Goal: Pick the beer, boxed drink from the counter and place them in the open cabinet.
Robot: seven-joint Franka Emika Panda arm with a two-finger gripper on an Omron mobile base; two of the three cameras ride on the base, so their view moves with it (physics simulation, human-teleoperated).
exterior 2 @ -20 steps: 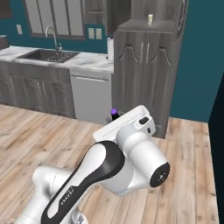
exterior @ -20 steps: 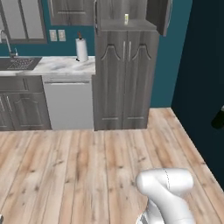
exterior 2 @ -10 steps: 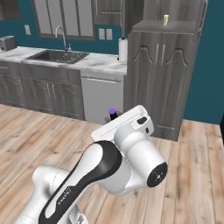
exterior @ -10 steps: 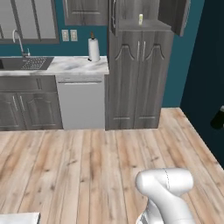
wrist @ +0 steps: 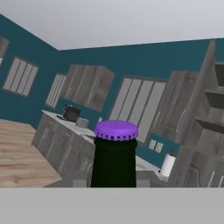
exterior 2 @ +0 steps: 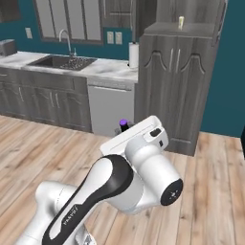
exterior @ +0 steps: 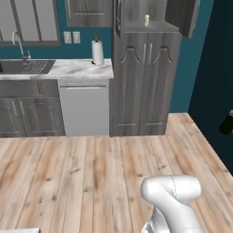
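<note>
We carry the beer (wrist: 115, 151), clamped in our gripper (wrist: 114, 183), toward the far open cabinet (exterior: 152, 28), where the boxed drink (exterior: 147, 20) stands; next, approach and lift.

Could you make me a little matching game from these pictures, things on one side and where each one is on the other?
Things:
1. beer
2. boxed drink
3. paper-towel roll
4. faucet

Places:
A. on the marble worktop, next to the tall unit
B. held in the tool
C. over the sink
D. in the open cabinet

Pairs: 1-B, 2-D, 3-A, 4-C
</note>
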